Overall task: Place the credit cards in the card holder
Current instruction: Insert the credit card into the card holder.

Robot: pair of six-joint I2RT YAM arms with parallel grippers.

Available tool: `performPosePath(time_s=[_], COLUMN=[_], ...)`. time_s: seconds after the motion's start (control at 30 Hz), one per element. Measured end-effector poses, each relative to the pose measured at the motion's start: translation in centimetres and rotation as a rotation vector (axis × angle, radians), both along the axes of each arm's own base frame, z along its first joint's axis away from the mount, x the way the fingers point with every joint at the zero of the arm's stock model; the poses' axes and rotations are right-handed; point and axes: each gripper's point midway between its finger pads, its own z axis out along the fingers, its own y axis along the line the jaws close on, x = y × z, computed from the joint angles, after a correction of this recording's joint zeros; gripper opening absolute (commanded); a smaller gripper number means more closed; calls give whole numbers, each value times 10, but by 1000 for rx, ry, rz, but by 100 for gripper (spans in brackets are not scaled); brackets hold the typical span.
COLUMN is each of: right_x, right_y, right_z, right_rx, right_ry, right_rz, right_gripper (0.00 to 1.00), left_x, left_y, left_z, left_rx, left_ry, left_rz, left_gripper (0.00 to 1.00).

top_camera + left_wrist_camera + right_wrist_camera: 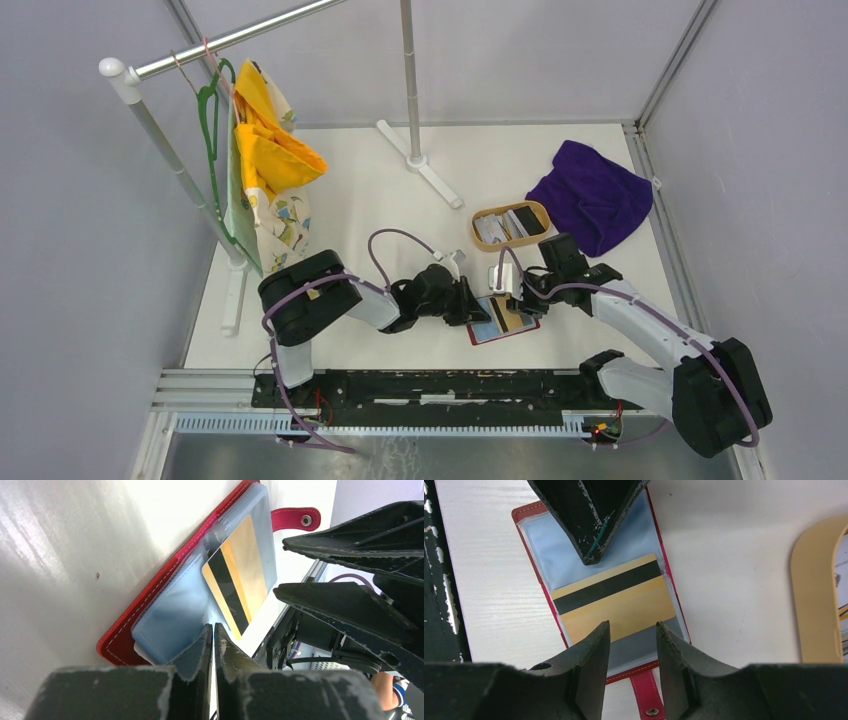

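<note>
One gold card lies on the card holder; left pincer together, right pincer apart.

Red card holder lies open and flat on the tabletop, near-centre, clear bluish sleeves facing up. Its snap tab is unfastened and sticks out from one edge. Gold card with a black stripe lies across the sleeves; unclear if tucked in. More cards, black and pale, in tan oval tray, just beyond holder, slightly right.
</note>
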Motion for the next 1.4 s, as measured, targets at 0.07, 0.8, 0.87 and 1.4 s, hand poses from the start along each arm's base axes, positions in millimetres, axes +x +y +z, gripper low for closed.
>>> performPosePath(time_s=[0.07, 0.8, 0.87, 1.4], right_x=[3, 42, 40, 28], right_y=[-1, -68, -67, -60], right_z=[4, -18, -21, -28], right_rx=[3, -272, -270, -245], right_ry=[-19, -98, -87, -23], right_rz=[-7, -263, -258, -216], right_gripper=[44, 40, 39, 39], left_x=[1, 11, 11, 5], left_y=[-1, -12, -16, -31], left_z=[0, 0, 0, 1], left_rx=[6, 57, 58, 78], left_ry=[-4, -37, -38, -43], left_rz=[-3, -24, -31, -71], left_gripper=[9, 8, 8, 9])
